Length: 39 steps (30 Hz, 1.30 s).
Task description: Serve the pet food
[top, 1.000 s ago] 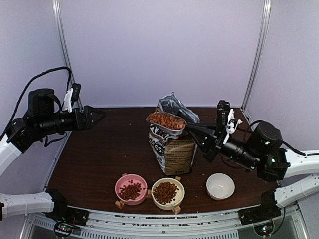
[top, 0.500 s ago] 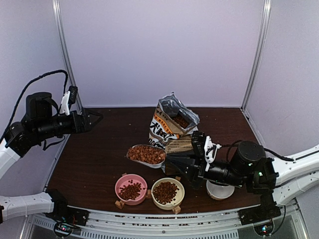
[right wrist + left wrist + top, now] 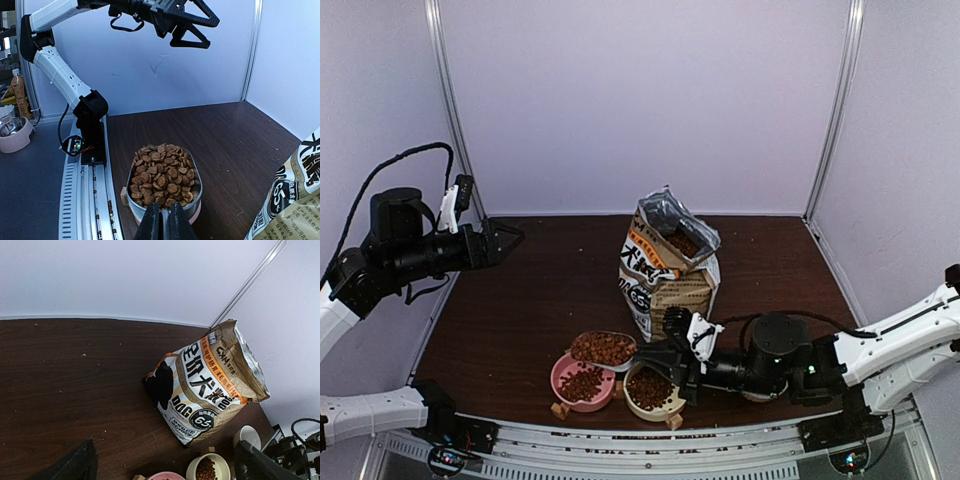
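A metal scoop (image 3: pixel 134 206) heaped with pet food (image 3: pixel 162 172) hangs level just over the pink bowl (image 3: pixel 566 372). My right gripper (image 3: pixel 162 219) is shut on the scoop's handle, reaching in low from the right (image 3: pixel 658 360). The pink bowl and the cream bowl (image 3: pixel 670 402) beside it each hold some kibble. The open kraft bag (image 3: pixel 665 268) stands behind them with more kibble inside. My left gripper (image 3: pixel 508 238) hovers high at the far left, open and empty, well away from the bowls.
A white bowl (image 3: pixel 248 436) sits right of the cream one, mostly hidden behind my right arm in the top view. Small wooden blocks (image 3: pixel 559 410) prop the bowls at the table's front edge. The left arm's base and rail (image 3: pixel 85 150) lie beyond the scoop.
My right arm has carried the loaded scoop from above the bag down and to the front left, ending over the pink bowl. The left arm has barely moved.
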Each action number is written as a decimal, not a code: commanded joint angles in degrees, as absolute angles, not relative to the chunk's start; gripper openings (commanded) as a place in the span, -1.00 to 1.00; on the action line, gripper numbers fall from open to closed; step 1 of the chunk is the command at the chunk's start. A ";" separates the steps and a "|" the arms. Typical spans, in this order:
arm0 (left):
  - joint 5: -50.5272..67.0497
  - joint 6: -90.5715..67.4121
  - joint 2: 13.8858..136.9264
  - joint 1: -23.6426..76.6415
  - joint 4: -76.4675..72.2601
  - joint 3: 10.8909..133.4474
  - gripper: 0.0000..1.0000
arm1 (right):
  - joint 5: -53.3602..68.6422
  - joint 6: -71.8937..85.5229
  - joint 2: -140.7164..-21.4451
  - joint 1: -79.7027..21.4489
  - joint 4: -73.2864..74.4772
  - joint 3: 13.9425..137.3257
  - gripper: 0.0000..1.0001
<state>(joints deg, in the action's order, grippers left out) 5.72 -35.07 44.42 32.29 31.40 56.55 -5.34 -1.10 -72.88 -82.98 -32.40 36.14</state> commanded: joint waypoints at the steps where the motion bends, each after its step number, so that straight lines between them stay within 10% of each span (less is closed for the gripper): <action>1: 5.02 -35.26 43.92 31.99 29.95 56.20 0.96 | -6.16 -0.22 -74.91 -83.57 -36.43 36.26 -1.00; 39: 5.98 -34.77 42.78 31.99 30.03 55.17 0.96 | -6.37 3.21 -83.50 -81.24 -26.20 40.53 -1.00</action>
<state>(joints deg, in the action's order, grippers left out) 5.43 -35.05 43.09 32.29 31.42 55.51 -5.37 2.87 -83.68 -81.54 -27.22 38.35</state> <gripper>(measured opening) 0.978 0.060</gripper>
